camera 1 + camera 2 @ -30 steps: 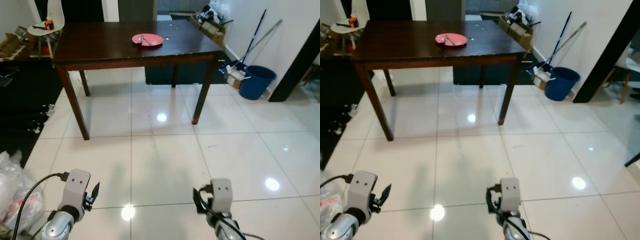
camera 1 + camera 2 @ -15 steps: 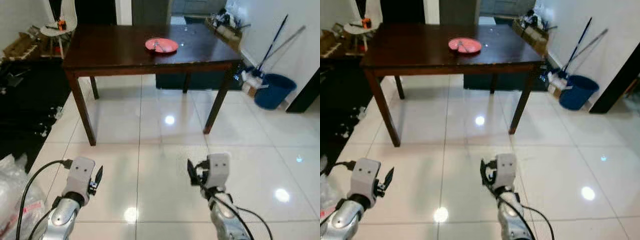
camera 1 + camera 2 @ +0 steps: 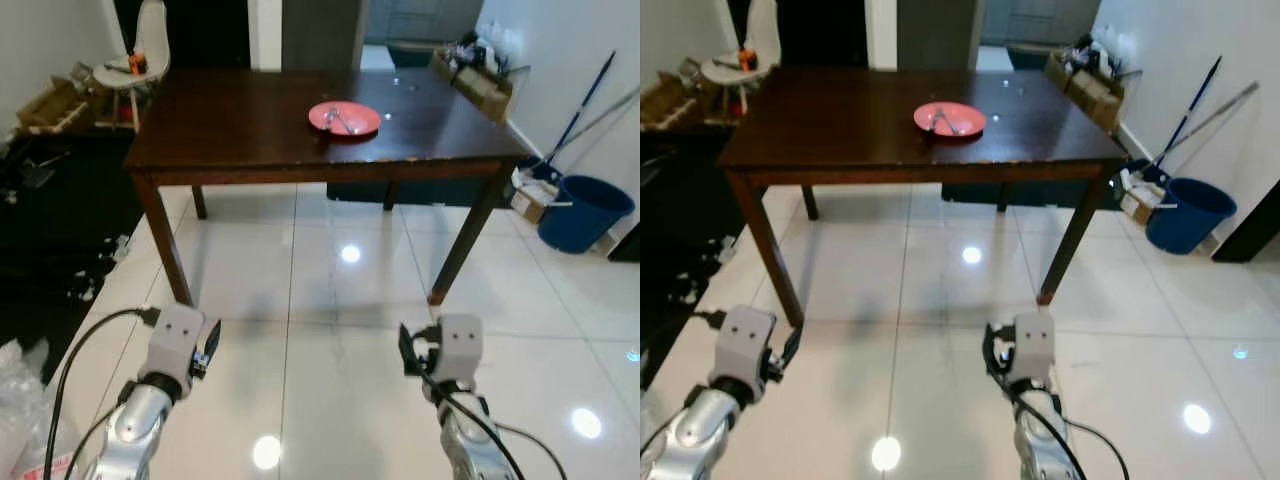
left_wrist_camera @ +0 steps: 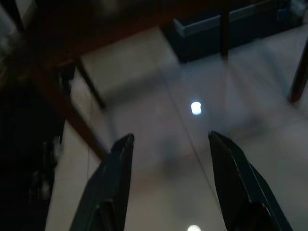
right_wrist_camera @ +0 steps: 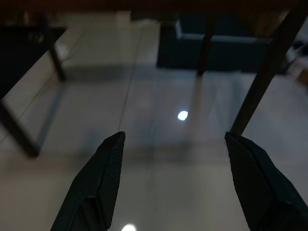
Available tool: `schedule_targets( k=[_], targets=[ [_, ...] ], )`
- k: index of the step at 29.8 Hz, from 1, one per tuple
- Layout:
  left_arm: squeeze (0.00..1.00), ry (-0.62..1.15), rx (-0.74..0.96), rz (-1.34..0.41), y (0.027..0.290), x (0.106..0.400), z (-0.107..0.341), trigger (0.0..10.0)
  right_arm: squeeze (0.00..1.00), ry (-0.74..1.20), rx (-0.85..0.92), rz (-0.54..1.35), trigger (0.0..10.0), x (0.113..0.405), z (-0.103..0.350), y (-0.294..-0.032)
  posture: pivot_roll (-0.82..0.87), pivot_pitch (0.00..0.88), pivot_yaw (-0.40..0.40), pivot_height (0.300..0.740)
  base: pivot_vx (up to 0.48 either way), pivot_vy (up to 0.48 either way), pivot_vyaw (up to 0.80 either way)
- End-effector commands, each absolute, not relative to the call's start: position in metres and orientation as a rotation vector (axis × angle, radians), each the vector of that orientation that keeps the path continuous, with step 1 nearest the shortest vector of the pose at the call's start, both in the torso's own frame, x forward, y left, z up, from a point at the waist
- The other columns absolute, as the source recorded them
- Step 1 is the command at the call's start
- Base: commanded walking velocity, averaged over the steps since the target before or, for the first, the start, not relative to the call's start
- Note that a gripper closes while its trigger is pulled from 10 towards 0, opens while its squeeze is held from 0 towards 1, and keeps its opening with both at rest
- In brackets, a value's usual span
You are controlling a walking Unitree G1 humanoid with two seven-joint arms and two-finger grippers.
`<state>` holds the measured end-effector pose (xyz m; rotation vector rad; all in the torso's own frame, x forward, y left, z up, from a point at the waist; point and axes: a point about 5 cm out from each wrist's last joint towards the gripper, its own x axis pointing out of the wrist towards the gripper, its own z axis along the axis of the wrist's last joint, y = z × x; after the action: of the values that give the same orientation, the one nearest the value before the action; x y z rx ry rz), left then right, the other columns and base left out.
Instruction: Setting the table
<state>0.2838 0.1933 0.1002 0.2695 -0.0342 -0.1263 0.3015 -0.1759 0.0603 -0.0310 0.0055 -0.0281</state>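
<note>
A dark wooden table (image 3: 240,120) stands ahead of me on the white tiled floor. Near its middle lies a pink plate (image 3: 344,117) with cutlery (image 3: 339,120) resting on it. My left gripper (image 4: 168,144) is held low over the tiles in front of the table's near left leg, fingers (image 4: 118,163) spread open and empty. My right gripper (image 5: 173,144) is also low over the floor before the table, open with nothing between its fingers (image 5: 108,163). Both wrists (image 3: 180,340) show at the bottom of the eye views.
A white chair (image 3: 135,55) stands at the table's far left. A blue bucket (image 3: 585,212) and a mop lean by the right wall. A box of clutter (image 3: 475,75) sits at the back right. Dark mat and litter (image 3: 60,250) lie on the left; plastic bag (image 3: 15,400) bottom left.
The whole view has shifted: I have moved closer to the table and turned, so it sits larger and more central. Both arms are raised a little higher in view.
</note>
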Motion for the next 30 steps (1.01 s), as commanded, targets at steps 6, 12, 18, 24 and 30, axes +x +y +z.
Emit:
schedule_targets(
  k=[6, 12, 18, 24, 30],
  targets=[
    [0.00, -0.188, 0.237, -0.221, 0.165, 0.287, 0.142, 10.0, 0.00, -0.137, -0.060, -0.099, 10.0, 0.315, 0.101, -0.201, 0.03, 0.018, 0.059, 0.740, 0.472, 0.000, 0.00],
    [0.00, -0.203, 0.212, -0.270, 0.144, 0.284, 0.146, 10.0, 0.00, -0.125, -0.058, -0.092, 10.0, 0.316, 0.100, -0.197, 0.03, 0.017, 0.059, 0.740, 0.472, 0.000, 0.00],
    [0.00, -0.179, 0.202, -0.274, 0.142, 0.282, 0.147, 10.0, 0.00, -0.101, -0.048, -0.082, 10.0, 0.311, 0.095, -0.192, 0.03, 0.022, 0.065, 0.740, 0.470, 0.000, 0.00],
    [0.00, -0.173, 0.210, -0.274, 0.142, 0.283, 0.147, 10.0, 0.00, -0.085, -0.041, -0.090, 10.0, 0.310, 0.091, -0.193, 0.03, 0.023, 0.069, 0.740, 0.470, 0.000, 0.00],
    [0.00, -0.166, 0.208, -0.272, 0.141, 0.284, 0.149, 10.0, 0.00, -0.076, -0.039, -0.088, 10.0, 0.308, 0.090, -0.191, 0.03, 0.026, 0.070, 0.740, 0.430, -0.085, 0.00]
  ],
)
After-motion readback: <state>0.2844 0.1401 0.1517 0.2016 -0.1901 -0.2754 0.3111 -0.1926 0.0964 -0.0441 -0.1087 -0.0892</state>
